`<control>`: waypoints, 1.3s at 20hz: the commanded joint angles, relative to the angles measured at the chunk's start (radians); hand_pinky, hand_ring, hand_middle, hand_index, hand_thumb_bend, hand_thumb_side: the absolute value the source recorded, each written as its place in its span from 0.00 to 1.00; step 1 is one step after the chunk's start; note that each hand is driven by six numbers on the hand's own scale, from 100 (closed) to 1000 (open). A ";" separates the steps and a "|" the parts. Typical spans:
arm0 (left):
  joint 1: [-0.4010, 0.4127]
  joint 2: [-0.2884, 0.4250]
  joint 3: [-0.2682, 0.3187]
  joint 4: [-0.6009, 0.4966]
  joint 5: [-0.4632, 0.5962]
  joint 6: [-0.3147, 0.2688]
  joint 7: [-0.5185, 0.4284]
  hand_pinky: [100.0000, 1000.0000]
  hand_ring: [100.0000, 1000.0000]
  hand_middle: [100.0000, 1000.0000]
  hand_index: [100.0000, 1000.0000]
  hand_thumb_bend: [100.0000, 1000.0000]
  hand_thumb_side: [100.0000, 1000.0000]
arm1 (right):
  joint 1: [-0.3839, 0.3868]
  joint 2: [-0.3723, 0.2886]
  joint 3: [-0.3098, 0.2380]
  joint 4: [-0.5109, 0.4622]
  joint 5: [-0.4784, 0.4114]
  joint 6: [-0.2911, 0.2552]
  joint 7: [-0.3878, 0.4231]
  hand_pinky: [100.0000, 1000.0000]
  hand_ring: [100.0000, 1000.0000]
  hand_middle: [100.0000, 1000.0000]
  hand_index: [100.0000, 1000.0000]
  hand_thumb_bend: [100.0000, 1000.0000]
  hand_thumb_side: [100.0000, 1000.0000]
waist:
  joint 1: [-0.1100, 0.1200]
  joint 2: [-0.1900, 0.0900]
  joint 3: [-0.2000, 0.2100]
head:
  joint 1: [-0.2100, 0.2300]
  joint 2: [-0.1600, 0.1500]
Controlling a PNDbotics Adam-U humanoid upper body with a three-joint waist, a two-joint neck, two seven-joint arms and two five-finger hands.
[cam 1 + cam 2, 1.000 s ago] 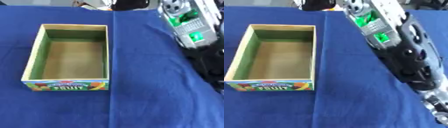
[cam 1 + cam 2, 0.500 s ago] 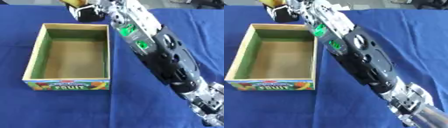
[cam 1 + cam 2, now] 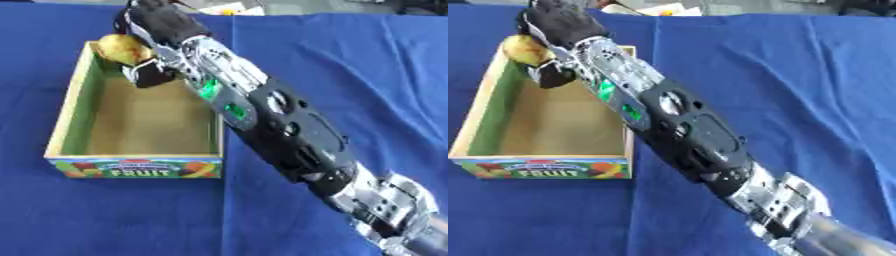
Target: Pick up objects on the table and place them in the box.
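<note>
An open cardboard box (image 3: 68,125) with green inner walls and a "FRUIT" label on its front stands at the left of the blue table. My right arm reaches diagonally from the lower right across to the box's far end. My right hand (image 3: 156,30) is curled round a yellowish-brown pear-like fruit (image 3: 120,48), holding it over the box's far left corner. The box floor shows nothing inside. My left hand does not appear in either view.
A blue cloth (image 3: 350,75) covers the whole table. Small white and yellow items (image 3: 229,8) lie at the far edge beyond the cloth. My right forearm (image 3: 280,125) spans the box's right wall.
My right arm has swung leftward across the table, bringing the hand with the fruit from beyond the box's far right corner to over its far left corner.
</note>
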 commanded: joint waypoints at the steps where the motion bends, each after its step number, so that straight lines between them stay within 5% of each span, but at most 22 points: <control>1: -0.011 0.014 -0.001 -0.017 0.006 -0.001 -0.001 0.57 0.79 0.81 0.84 0.00 1.00 | -0.013 0.004 -0.004 0.009 0.007 -0.013 0.037 0.65 0.44 0.29 0.37 0.00 0.07 | 0.004 -0.016 0.002 | -0.002 -0.012; 14: -0.010 0.011 -0.001 -0.017 0.009 0.008 -0.004 0.57 0.79 0.81 0.84 0.00 1.00 | -0.049 0.005 -0.019 0.048 -0.006 -0.114 0.330 0.72 0.59 0.45 0.60 0.00 0.11 | 0.000 -0.022 0.004 | -0.007 -0.009; 26: -0.015 0.013 -0.002 -0.017 0.014 0.009 -0.005 0.55 0.79 0.81 0.84 0.00 1.00 | -0.079 0.009 -0.033 0.113 0.099 -0.246 0.507 0.80 0.76 0.62 0.85 0.00 0.59 | -0.006 -0.023 0.010 | -0.014 -0.003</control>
